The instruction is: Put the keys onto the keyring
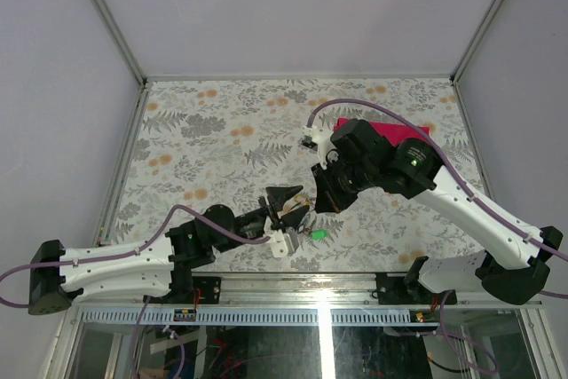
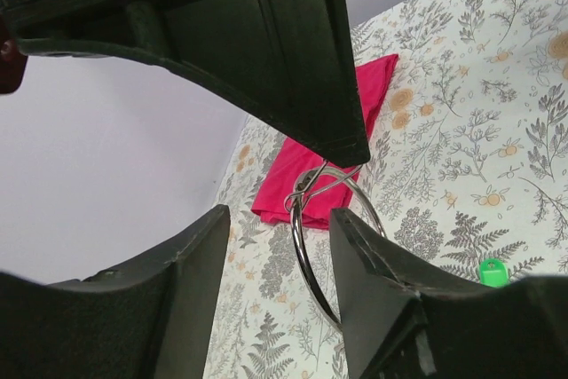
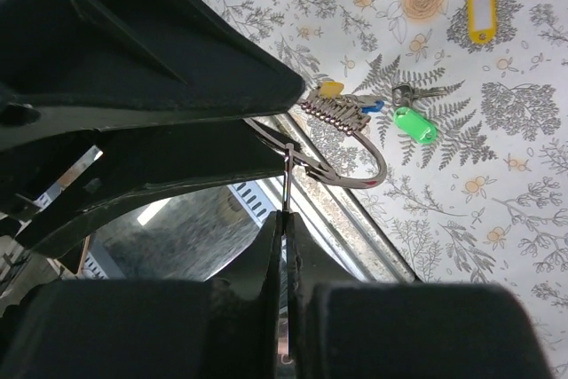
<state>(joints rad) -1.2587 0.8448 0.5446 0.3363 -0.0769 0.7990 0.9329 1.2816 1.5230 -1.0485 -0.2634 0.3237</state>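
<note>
R hand [image 3: 286, 219]: we note fingers pressed together, clamped on keyring [image 3: 383, 169] wire, ring held up off table [image 1: 222, 122]. L hand [image 2: 280, 219]: fingers apart, one on each side of ring's lower arc, no clamp seen. Small keys [image 3: 342, 108], yellow + blue heads, bunched against ring; we can't tell if threaded. Green-tagged key [image 3: 414, 124] flat on table, just beside ring. Yellow-tagged key [image 3: 481, 11] on table, well apart from ring. Red cloth [image 2: 284, 188] on table beyond ring in L wrist view.
</note>
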